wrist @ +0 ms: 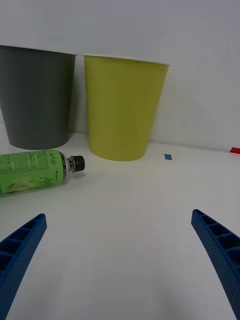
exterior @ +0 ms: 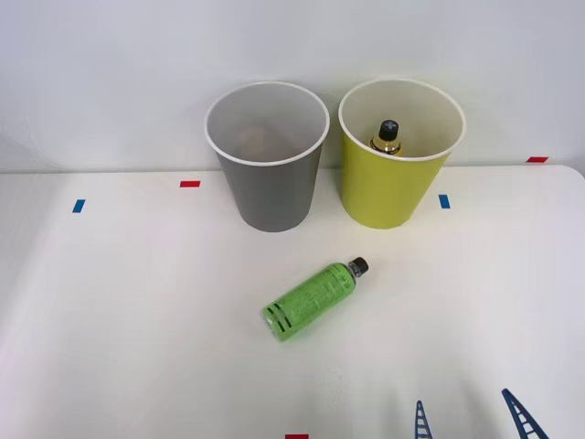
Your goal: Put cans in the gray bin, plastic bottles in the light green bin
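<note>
A slim bright-green plastic bottle (exterior: 313,299) (wrist: 35,171) with a black cap lies on its side on the white table, cap pointing toward the bins. The gray bin (exterior: 268,160) (wrist: 36,97) and the light green bin (exterior: 397,155) (wrist: 124,107) stand upright side by side at the back. Another bottle (exterior: 388,137), with a black cap and gold neck, stands inside the light green bin. Something dim lies at the gray bin's bottom; I cannot tell what. My right gripper (exterior: 471,419) (wrist: 117,255) is open at the table's front right, short of the lying bottle, holding nothing.
Small red tape marks (exterior: 189,184) and blue tape marks (exterior: 444,201) dot the white table (exterior: 137,320). A pale wall rises just behind the bins. Open table surface lies between the gripper and the lying bottle.
</note>
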You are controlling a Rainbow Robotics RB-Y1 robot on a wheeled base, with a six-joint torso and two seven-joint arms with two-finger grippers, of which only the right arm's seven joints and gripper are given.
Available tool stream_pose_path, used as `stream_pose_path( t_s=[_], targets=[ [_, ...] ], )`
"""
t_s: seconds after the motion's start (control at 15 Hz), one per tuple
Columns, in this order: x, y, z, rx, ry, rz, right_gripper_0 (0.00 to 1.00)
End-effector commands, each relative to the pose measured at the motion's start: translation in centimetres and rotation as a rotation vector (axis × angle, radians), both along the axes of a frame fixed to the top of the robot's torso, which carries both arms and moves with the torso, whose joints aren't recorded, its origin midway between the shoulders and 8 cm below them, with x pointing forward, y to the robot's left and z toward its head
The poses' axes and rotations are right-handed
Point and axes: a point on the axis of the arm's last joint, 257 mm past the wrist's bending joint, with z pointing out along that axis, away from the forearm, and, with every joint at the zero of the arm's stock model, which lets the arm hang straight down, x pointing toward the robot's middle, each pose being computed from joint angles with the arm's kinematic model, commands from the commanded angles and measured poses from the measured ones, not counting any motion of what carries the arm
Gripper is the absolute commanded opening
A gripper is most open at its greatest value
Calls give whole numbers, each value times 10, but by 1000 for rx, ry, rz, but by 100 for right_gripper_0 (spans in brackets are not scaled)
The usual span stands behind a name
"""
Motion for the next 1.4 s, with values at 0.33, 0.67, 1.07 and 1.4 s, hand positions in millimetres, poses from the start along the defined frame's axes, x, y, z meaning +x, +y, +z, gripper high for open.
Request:
stream_pose_path(
  t_s=[0.33, 0.67, 1.07, 1.4],
  targets=[
    [0, 0, 0, 0, 0, 0, 100],
    [0, 0, 0, 0, 0, 0, 100],
    [0, 0, 0, 0, 0, 0, 100],
    [0, 0, 0, 0, 0, 0, 100]
  ],
)
